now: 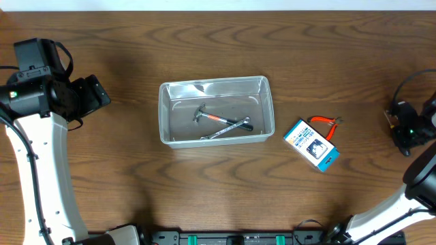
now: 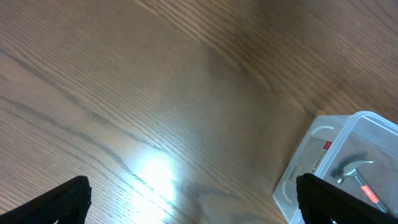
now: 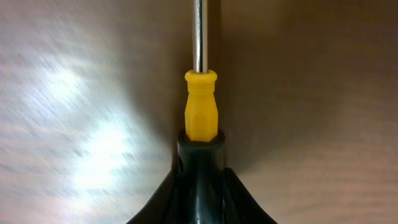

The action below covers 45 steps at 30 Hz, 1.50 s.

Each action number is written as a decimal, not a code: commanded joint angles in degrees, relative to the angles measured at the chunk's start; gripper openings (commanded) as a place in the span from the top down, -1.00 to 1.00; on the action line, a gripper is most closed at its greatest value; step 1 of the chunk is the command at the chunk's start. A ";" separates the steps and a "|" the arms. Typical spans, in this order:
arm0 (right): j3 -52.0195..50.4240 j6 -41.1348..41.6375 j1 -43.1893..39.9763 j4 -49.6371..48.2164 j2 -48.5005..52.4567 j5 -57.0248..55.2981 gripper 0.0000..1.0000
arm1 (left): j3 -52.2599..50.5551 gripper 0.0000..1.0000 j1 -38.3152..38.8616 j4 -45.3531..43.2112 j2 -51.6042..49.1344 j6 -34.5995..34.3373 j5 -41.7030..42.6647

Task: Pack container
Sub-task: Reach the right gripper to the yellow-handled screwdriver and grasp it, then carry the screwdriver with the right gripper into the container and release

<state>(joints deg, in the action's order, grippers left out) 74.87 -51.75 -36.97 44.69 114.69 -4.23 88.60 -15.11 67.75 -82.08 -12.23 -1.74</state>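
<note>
Clear rectangular container (image 1: 216, 83), rounded corners, upright, open, mid-table, long sides parallel to far edge, hammer (image 1: 208, 117) and wrench (image 1: 228, 128) inside

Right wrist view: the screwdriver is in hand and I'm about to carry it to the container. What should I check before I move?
1. Grip: ok. The screwdriver sits centred between the right fingers, shaft pointing away.
2. Container open and upright: ok.
3. Room inside: ok. The hammer and wrench lie toward the front, and the rear floor is bare.
4. Low path: not ok. The box and pliers lie right of the container, on the way in, so carry over them.
5. Left fingers out of the way: ok. They are open, empty and left of the container.
</note>
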 commanded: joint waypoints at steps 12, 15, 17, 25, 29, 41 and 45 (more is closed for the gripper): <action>26.16 19.82 26.71 15.54 -9.81 9.53 0.98 | 0.46 -0.96 0.07 0.37 -0.28 -0.48 -0.31; 30.40 19.74 36.26 18.45 -9.81 10.01 0.97 | 0.46 -0.96 0.02 0.39 -0.28 -0.46 -0.87; 31.76 19.26 43.08 18.29 -9.81 9.90 0.97 | 0.46 -0.97 0.02 0.39 -0.28 -0.44 -0.94; 32.15 15.23 64.00 15.72 -8.72 9.62 0.98 | 0.46 -0.96 0.02 1.22 -0.28 -0.50 -0.90; 32.04 14.73 68.67 16.04 -5.49 9.66 0.98 | 0.46 -0.96 0.02 1.73 -0.28 -0.52 -0.90; 31.89 5.68 73.37 20.92 11.34 13.90 0.97 | 0.46 -0.96 0.02 1.81 -0.28 -0.52 -0.90; 31.89 5.16 73.42 20.22 13.60 13.90 0.95 | 0.46 -0.96 0.02 1.75 -0.28 -0.52 -0.90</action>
<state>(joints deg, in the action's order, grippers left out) 106.28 -44.27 35.94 65.23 128.18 8.43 88.60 -15.11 69.21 -82.08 -12.23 -1.93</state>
